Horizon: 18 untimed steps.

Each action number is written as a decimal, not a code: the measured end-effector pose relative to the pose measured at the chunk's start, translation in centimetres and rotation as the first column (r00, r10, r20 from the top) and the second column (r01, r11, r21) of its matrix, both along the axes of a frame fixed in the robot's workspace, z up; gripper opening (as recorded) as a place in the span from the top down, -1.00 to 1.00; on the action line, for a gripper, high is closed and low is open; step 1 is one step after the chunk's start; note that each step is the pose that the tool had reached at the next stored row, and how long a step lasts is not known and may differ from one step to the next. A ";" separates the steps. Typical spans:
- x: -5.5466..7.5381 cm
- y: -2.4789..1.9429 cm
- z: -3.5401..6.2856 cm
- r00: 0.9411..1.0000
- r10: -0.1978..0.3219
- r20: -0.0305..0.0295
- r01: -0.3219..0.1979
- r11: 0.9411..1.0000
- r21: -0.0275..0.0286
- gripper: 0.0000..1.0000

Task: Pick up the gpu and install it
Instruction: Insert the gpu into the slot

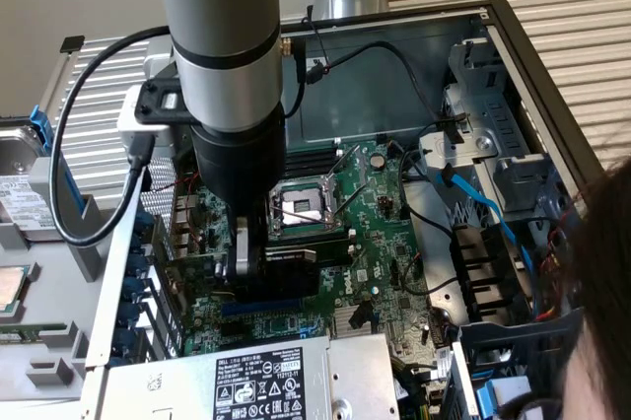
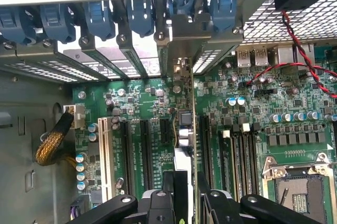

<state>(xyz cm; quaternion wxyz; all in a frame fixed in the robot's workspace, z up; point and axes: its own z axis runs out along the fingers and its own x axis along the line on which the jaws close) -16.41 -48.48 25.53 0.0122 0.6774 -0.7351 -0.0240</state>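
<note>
In the exterior view, the black arm's gripper [image 1: 254,267] is deep inside the open grey metal computer case [image 1: 513,55], over the large green motherboard [image 1: 394,243]. Its jaws are closed partway on the gpu [image 1: 291,264], a small green circuit card with a black fan shroud, and they hold it upright on its edge. The card sits just to the near side of the silver processor socket [image 1: 301,208] and just above a long blue slot [image 1: 261,307]. The grey power supply with a white label [image 1: 266,385] lies nearer to us. A person's dark hair [image 1: 601,292] shows at the exterior view's right.

In the wrist view, the gripper [image 2: 185,184] pinches the gpu [image 2: 185,134] from both sides, so we see the card edge-on. It runs across the motherboard [image 2: 158,103] toward the row of blue plastic latches [image 2: 142,16] on the case's rear wall. Long black slots [image 2: 127,150] and one white slot [image 2: 103,150] lie parallel to it. We cannot tell whether its lower edge touches a slot yet.

To do this step well, we judge that the card must be kept vertical and parallel to its slot, with its bracket end lined up with the rear opening. Pressure should go straight down and evenly, never twisting. The red and black twisted wire [image 2: 295,50] is well apart and looks safe.
</note>
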 end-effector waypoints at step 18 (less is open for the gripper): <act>-0.1 0.00 -0.28 1.000 0.000 0.028 0.000 1.000 0.000 0.47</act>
